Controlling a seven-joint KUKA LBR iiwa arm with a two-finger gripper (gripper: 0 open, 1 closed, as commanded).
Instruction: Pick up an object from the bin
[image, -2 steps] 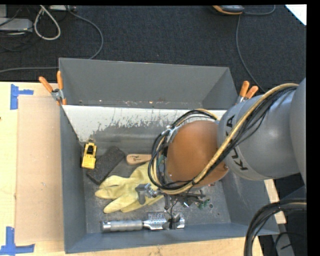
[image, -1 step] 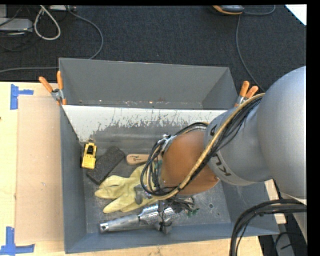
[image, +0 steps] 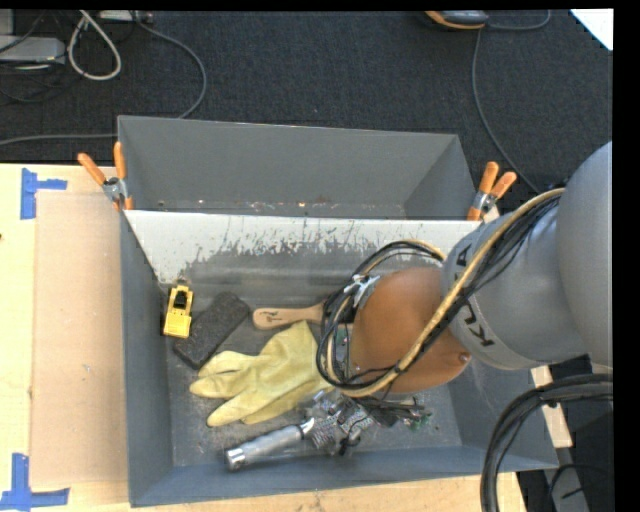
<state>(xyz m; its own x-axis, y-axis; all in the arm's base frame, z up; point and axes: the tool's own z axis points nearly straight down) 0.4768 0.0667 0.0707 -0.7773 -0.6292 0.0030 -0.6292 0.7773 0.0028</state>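
Observation:
My gripper (image: 338, 418) sits low near the bin's front wall, under the arm's orange cover, its metal body just right of a silvery cylindrical tool (image: 268, 447) lying along the front. It seems to touch that tool's right end. A yellow rubber glove (image: 262, 376) lies spread out just left of the gripper, its cuff reaching under the cover. Behind the glove, a wooden spoon handle (image: 285, 317) points left.
A dark grey sponge block (image: 210, 327) and a small yellow padlock lie at the left. Something small and green (image: 416, 421) shows right of the gripper. The arm and its cables cover the bin's right part.

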